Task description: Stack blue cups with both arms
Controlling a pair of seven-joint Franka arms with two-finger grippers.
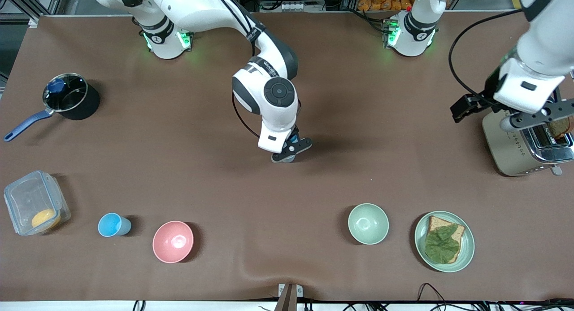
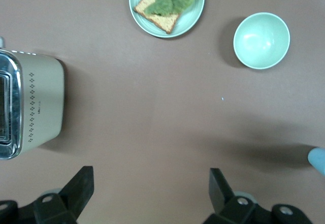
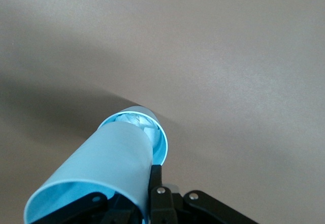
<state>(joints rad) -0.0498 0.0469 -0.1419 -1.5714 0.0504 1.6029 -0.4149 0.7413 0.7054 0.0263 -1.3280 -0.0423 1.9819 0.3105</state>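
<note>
- The sky-blue cup (image 3: 106,168) is clamped in the right end effector (image 1: 291,150) over the middle of the bench (image 1: 358,136). Its fingers are closed on the cup's wall.
- In the right wrist view, the held cup's long axis runs away from the camera. Its lower end meets the mouth of a second cup (image 3: 161,145), which has white bits inside.
- Judging from that view, the held cup looks partly nested. The coming move turns on keeping the two axes in line while it seats fully.
- A loose blue cup (image 1: 114,224) stands upright on the bench between the clear container (image 1: 33,203) and the pink bowl (image 1: 173,241). It sits toward the right arm's end, well apart from both end effectors, and the right arm is the nearer one.
- The left end effector (image 2: 150,188) hangs over the bench beside the toaster (image 1: 520,149). Its fingers are apart and hold nothing, and that arm is moving.
- The front view hides the nesting under the right wrist, showing only a greyish base (image 1: 287,159) below the fingers. The right wrist view shows the nesting but not the loose cup.
- The left wrist view catches a pale blue sliver (image 2: 317,160) at its edge, plus the green bowl (image 2: 261,40) and the plate (image 2: 195,10) of bread and leaf.
</note>
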